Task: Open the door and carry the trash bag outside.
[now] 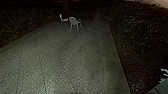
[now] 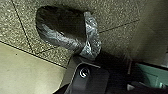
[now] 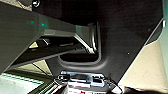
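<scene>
The black plastic trash bag (image 2: 60,27) shows in the left wrist view against speckled paving (image 2: 25,15) crossed by thin dark joints. Its body is rounded and bulging, with pale light glinting along the folds, and its crumpled, shiny end (image 2: 92,37) lies close to the robot's dark base plate (image 2: 96,77). Whether the bag hangs just above the ground or touches it, I cannot tell. A smooth cream surface (image 2: 25,72) meets the paving along a straight edge, and a green panel (image 2: 150,75) sits near the dark plate.

I cannot tell whether the left gripper is wide, narrow or closed on the bag. The state of the right gripper I cannot tell either. In the right wrist view, the jointed bar (image 3: 57,26) reaches over a recess in the dark plate, and a metallic fitting (image 3: 82,77) sits by thin cables at the plate's edge.

In the head view, a paved terrace (image 1: 57,60) of large slabs runs away from the robot, lighter on its near left part. Toward its far end are two pale chairs, one (image 1: 63,19) turned sideways just beside the other (image 1: 73,22). Dark planting flanks the paving, with leafy shrubs (image 1: 135,30) on the right
</scene>
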You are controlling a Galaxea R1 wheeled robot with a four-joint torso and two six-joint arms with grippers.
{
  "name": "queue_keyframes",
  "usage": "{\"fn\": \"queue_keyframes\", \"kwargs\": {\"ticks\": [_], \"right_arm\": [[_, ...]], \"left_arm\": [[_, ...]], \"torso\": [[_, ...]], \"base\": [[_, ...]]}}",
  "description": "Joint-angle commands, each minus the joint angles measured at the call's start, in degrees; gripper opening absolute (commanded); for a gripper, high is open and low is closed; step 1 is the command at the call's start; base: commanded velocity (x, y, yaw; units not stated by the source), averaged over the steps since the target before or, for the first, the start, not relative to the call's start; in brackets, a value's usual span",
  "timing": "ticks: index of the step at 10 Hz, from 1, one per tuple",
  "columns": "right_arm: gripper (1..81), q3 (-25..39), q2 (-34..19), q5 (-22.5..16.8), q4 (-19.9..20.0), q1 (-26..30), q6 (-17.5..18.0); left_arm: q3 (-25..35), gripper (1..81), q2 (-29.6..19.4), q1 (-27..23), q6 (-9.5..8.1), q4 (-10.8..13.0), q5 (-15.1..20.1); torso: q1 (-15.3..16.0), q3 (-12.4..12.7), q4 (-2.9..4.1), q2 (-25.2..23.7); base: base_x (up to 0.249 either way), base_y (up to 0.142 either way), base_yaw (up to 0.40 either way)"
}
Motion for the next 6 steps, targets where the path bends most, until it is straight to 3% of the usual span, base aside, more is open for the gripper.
{"fn": "queue_keyframes", "kwargs": {"ticks": [1, 2, 3, 6], "right_arm": [[81.1, 0.5, 0.8, -3.4, 0.0, -0.1, -0.1], [81.1, 0.4, 0.7, -3.3, 0.0, -0.1, 0.0], [81.1, 0.4, 0.7, -3.3, 0.1, 0.0, 0.0], [81.1, 0.4, 0.7, -3.1, 0.1, 0.1, 0.2]], "left_arm": [[-6.6, 81.1, 8.3, 6.1, 2.44, 9.3, 1.8], [-7.5, 81.1, 9.8, 9.4, 2.52, 11.2, 0.8], [-7.5, 81.1, 11.1, 12.3, 2.61, 13.1, -0.3], [-7.6, 81.1, 15.1, 19.4, 2.52, 19.4, -3.6]], "torso": [[0.0, 2.3, 0.0, 0.0], [0.0, 3.4, 0.0, 0.0], [0.0, 4.4, -2.77, 0.0], [0.0, 6.7, -6.69, 0.0]], "base": [[0.0, 0.0, 0.0], [0.0, 0.0, 0.0], [0.0, 0.0, 0.0], [0.0, 0.0, 0.0]]}}
